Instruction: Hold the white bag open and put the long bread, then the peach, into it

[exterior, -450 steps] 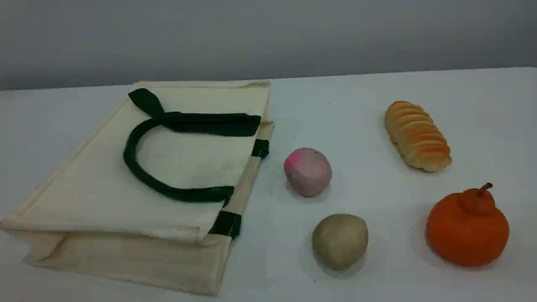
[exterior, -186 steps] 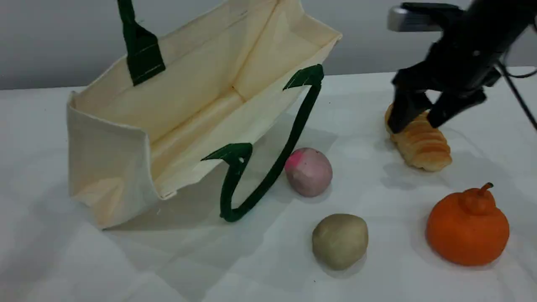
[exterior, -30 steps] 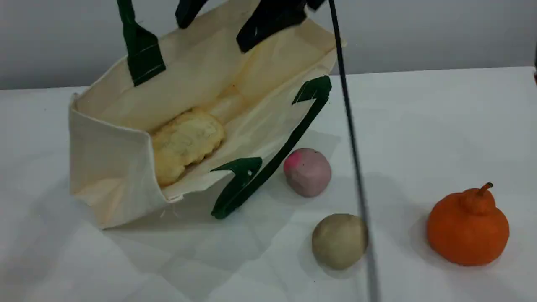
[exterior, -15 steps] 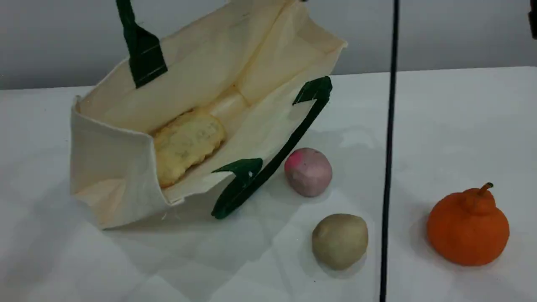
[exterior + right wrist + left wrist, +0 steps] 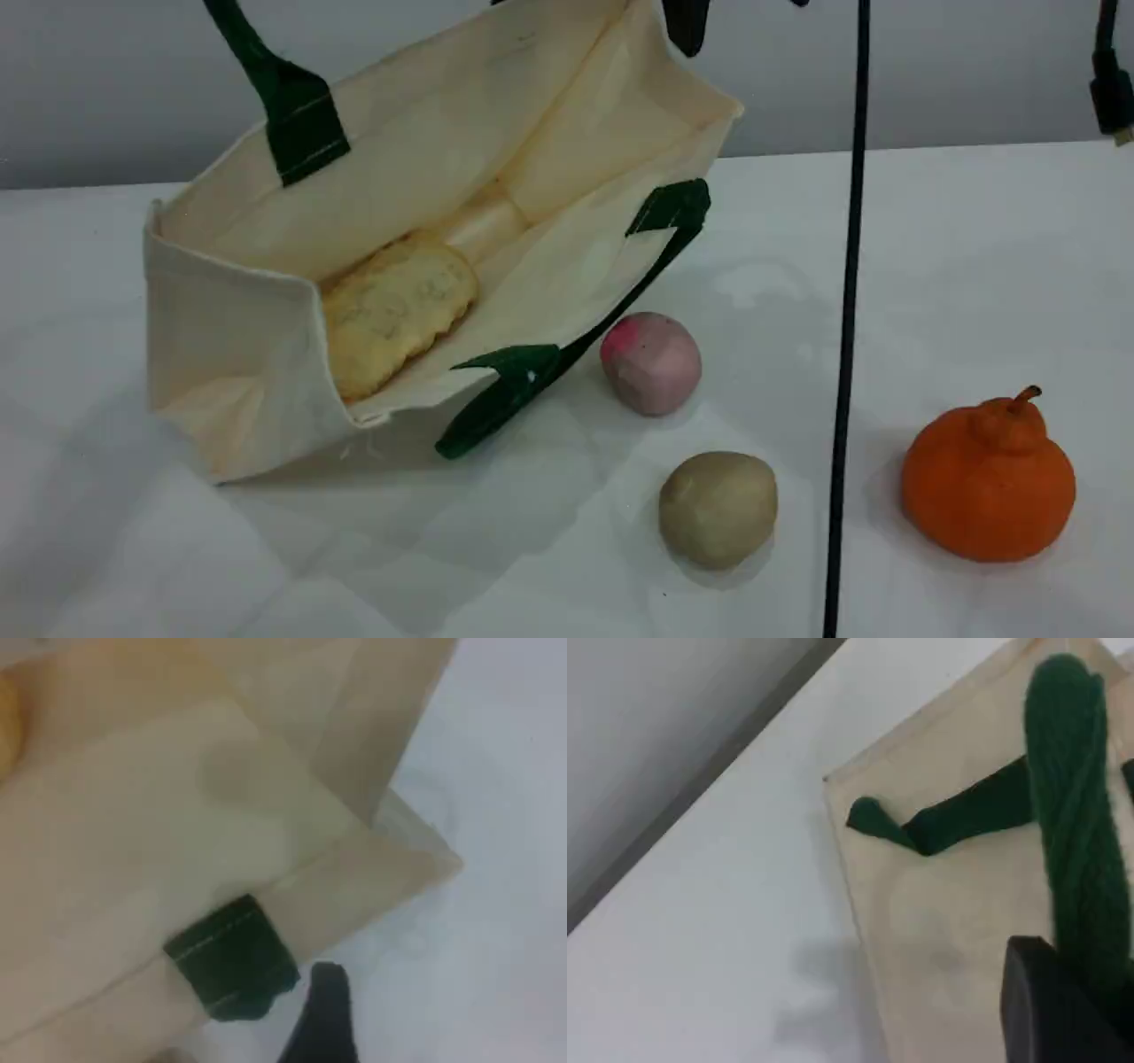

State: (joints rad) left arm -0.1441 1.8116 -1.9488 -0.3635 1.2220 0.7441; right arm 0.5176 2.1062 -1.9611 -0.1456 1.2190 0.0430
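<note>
No text, label, brand, number or sign can be read in any of the views. The white bag (image 5: pixel 425 159) is seen as plain cream canvas, and its dark green handles (image 5: pixel 292 115) are unmarked. Nothing is printed on the table (image 5: pixel 974 266).

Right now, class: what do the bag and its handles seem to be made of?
Bag: probably cream canvas, matte; it creases softly and sags. Handles: dark green woven webbing, likely cotton; a ribbed weave shows in the left wrist view.
</note>
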